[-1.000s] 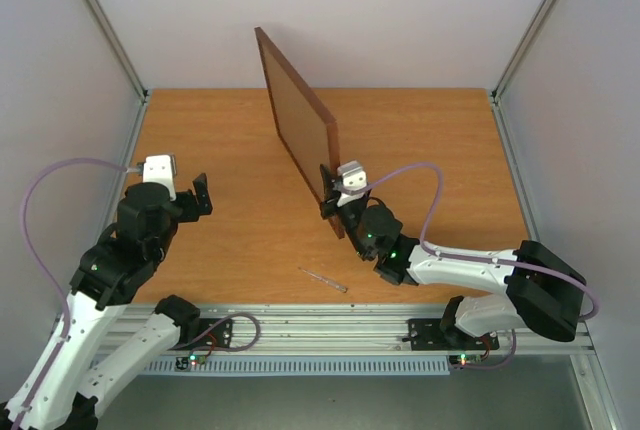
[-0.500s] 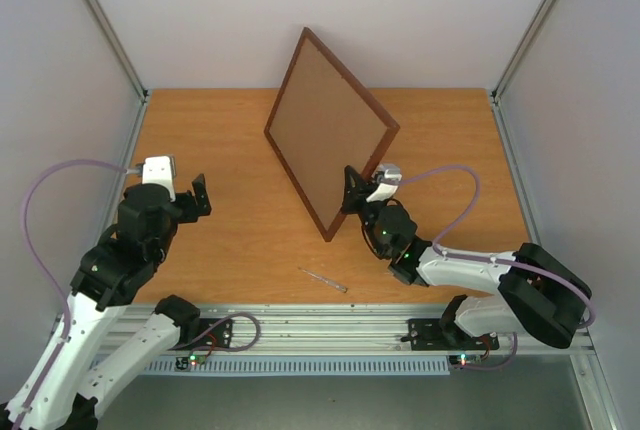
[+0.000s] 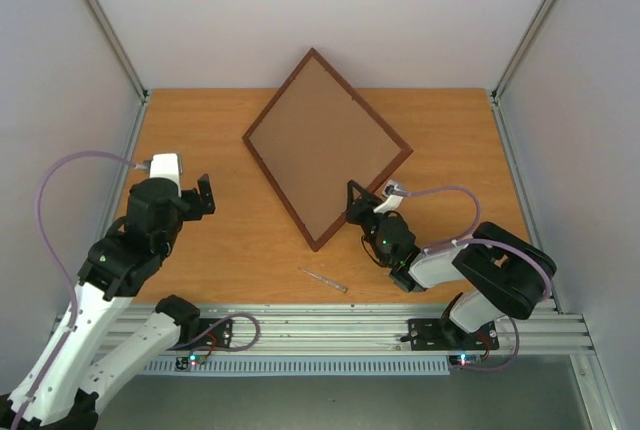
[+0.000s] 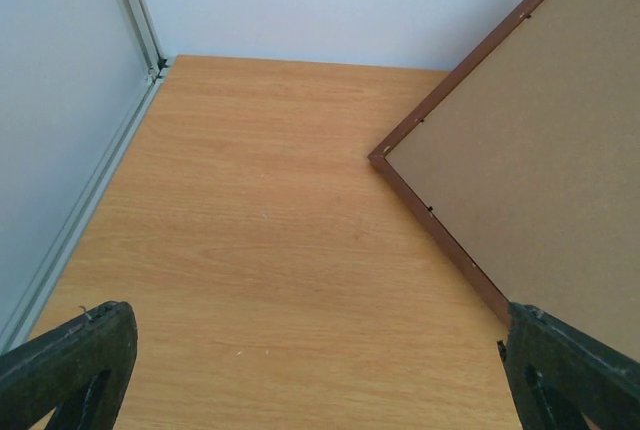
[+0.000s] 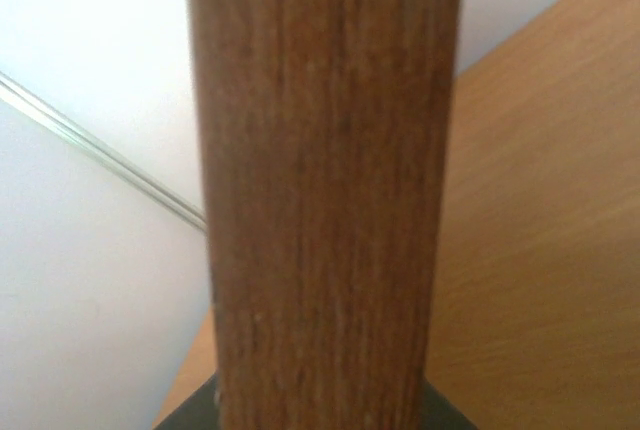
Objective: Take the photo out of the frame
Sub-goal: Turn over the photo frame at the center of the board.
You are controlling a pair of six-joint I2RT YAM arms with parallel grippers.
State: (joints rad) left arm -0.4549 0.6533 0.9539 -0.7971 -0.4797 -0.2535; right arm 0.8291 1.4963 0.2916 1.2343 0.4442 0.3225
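1. Right now the frame (image 3: 325, 145) stands tilted over the middle of the surface (image 3: 220, 120), turned like a diamond, with its plain brown back towards the overhead camera. I cannot tell whether its lowest corner rests on the surface.
2. The right claw (image 3: 358, 202) is clamped on the frame's near-right rail, about midway along it. In its wrist view the wooden edge (image 5: 325, 190) fills the shot.
3. The left claw (image 3: 203, 195) hangs at the left with its jaws spread wide and nothing in them, well apart from the frame.
4. The photo is not visible. Judging from the closed back, it probably sits inside behind the backing board, so the task looks to be at an early stage.
5. The step in hand appears to be lowering the frame to set it down. A pinch on one thin rail lets the frame swing, so the grip should be firm and the frame held steady, ideally braced on the surface.
6. The left wrist view shows small dark clips (image 4: 428, 212) along the inner edge of the frame. These likely need turning aside before the board will lift.
7. The left claw would do best to narrow first, reach for the frame's left corner, and push the clips sideways rather than press into the board.
8. A thin pale stick (image 3: 323, 281) lies on the near surface and is best avoided.
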